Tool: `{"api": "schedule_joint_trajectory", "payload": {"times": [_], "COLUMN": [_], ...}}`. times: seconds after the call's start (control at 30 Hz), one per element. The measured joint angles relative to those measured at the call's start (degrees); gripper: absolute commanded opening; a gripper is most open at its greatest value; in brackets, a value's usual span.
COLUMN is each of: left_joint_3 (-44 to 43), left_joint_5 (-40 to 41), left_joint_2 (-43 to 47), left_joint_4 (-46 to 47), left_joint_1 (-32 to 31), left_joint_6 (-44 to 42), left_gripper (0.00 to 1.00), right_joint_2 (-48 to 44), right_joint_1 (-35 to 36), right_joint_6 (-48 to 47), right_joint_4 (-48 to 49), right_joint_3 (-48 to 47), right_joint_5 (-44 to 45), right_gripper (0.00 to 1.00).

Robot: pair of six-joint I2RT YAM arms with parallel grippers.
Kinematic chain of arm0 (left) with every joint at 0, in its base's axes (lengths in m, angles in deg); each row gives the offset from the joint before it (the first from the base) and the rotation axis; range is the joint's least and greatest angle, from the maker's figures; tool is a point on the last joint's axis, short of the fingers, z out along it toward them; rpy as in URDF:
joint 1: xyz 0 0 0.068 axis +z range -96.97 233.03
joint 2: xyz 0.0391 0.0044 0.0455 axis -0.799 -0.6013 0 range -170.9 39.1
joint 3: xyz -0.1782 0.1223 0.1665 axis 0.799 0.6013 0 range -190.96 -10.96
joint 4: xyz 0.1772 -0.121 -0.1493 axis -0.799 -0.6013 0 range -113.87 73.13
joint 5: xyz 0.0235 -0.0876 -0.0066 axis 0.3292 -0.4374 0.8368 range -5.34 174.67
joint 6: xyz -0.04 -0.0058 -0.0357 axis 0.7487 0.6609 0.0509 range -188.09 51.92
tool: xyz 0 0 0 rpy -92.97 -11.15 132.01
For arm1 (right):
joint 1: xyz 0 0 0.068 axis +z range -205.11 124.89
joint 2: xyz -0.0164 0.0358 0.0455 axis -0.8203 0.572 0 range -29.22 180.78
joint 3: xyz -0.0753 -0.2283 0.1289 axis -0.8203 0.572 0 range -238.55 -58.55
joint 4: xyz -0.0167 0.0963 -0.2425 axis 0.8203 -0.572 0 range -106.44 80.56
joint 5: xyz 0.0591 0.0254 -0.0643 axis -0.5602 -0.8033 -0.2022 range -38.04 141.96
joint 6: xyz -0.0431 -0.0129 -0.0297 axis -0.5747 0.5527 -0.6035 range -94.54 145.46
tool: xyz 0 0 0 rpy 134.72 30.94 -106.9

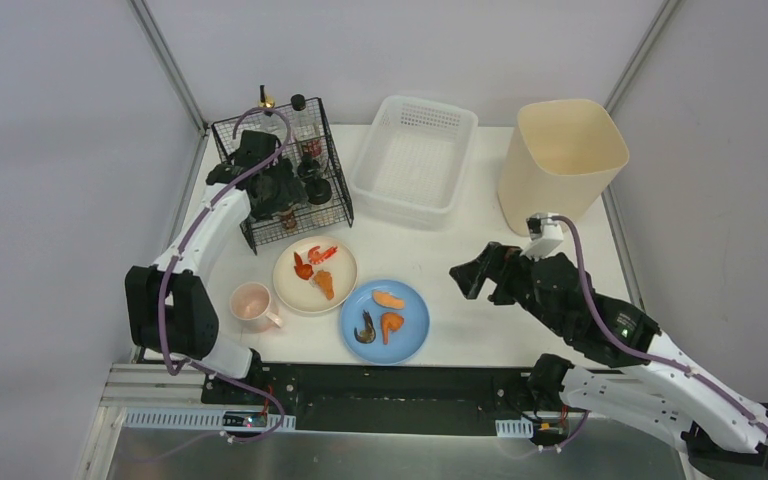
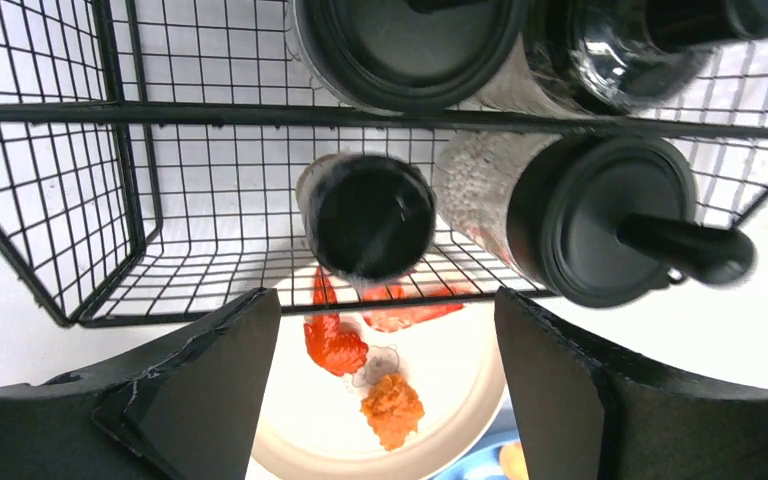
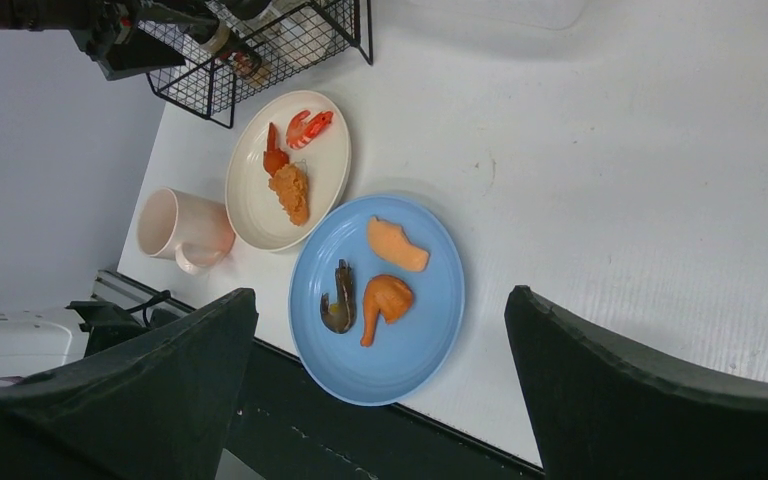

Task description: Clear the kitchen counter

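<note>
Plainly the surface [image 1: 460, 255] is not yet cleared — the left end effector [image 2: 385, 320] hangs spread above the wire rack [image 1: 335, 200], likely to corral bottles [image 2: 600, 215], while the right end effector [image 3: 380, 320], also spread, faces the blue plate [image 1: 415, 325] by the near edge.

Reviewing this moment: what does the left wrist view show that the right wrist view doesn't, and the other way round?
Only the left wrist view gives a clear look down on the black-capped bottles standing inside the rack. Only the right wrist view shows the whole blue plate with three food pieces, the pink mug and a wide stretch of the white counter. Both show the wire rack and the cream plate with red and orange food.
</note>
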Motion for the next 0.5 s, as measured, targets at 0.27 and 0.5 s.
{"api": "schedule_joint_trajectory", "payload": {"times": [0.27,0.5], "left_joint_3": [0.17,1.25], "left_joint_5": [-5.38,-9.64], "left_joint_2": [9.31,16.65], "left_joint_4": [-1.42,-3.26], "left_joint_1": [0.0,-0.24], "left_joint_6": [-0.26,-1.11], "left_gripper": [0.83,0.82], "right_joint_2": [5.05,9.03], "right_joint_1": [0.04,0.59], "right_joint_6": [-0.2,-0.24], "right_joint_4": [0.92,2.49], "right_joint_3": [0.0,0.0], "right_joint_5": [-2.97,-5.05], "right_gripper": [0.99,0.99]}}
